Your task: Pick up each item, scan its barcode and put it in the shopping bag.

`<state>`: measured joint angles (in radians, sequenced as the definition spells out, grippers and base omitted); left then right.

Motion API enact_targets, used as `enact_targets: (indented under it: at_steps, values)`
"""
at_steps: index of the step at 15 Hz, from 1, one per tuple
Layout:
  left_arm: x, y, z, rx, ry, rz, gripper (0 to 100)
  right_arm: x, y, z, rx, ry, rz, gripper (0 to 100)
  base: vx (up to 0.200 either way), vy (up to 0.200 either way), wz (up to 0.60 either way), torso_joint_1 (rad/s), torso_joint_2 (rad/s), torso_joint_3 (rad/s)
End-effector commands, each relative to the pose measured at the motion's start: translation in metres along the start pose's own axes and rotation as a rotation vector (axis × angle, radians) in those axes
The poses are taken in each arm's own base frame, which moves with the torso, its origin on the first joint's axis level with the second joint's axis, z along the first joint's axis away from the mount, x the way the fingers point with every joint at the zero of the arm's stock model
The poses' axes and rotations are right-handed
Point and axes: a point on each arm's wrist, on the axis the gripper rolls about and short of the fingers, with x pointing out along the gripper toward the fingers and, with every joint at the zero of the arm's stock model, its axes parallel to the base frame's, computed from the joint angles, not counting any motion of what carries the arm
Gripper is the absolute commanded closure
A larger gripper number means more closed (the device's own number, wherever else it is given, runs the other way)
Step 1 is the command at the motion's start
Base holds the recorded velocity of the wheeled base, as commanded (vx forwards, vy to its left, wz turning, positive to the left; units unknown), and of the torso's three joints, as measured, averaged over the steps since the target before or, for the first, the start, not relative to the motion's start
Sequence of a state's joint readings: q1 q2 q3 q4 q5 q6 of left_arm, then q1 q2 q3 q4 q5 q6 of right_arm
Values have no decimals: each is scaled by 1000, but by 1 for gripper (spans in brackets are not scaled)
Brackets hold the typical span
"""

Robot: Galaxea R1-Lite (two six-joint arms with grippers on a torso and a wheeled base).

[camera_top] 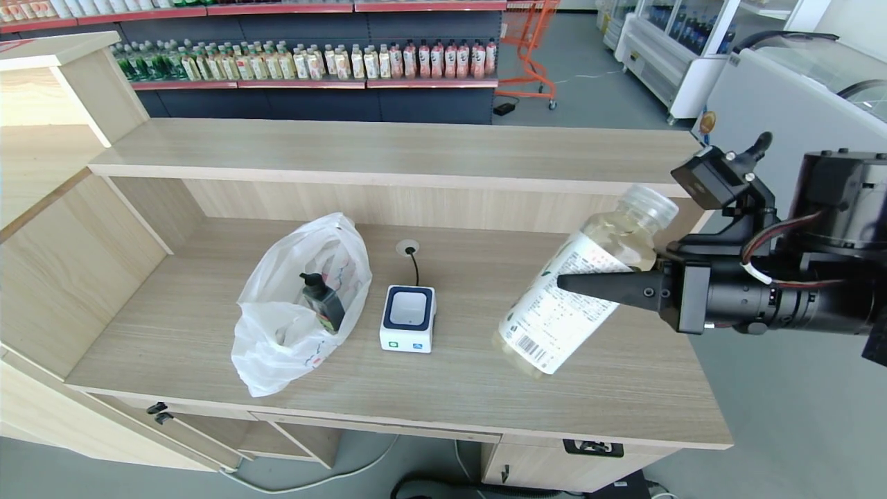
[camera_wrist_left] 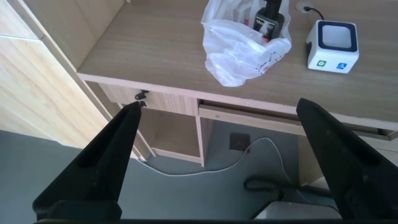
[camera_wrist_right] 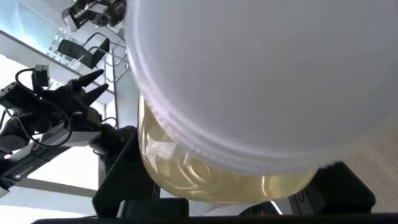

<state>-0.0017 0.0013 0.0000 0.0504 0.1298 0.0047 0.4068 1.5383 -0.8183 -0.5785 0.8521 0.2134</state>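
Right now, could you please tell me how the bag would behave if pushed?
The bag looks thin and crumpled, so it would probably fold rather than slide. The dark bottle standing inside might tip over.

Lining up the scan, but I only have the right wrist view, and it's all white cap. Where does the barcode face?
Observer: The barcode sits at the low end of the tilted bottle, facing up and toward the robot, not toward the scanner.
Operator: Where's the scanner from the bottle?
Observer: On the counter, to the robot's left of the bottle, between it and the shopping bag, window up.
Operator: Is my other arm in the way?
Observer: No, the left claw hangs open in front of the counter's front edge.
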Motion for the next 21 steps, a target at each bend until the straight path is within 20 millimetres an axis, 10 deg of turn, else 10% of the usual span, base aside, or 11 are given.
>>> enact_targets:
  at_steps: [1,5,21]
  values:
    - [0,0,0,0,0,1,0,-4,23,6,-28,-12,48,100,0,0,0,0,0,0]
    - [0,0,0,0,-1,1,0,-10,48,2,3,34,92,100,0,0,0,0,0,0]
    - [0,0,0,0,0,1,0,2,40,-2,19,59,102,100,0,0,0,0,0,0]
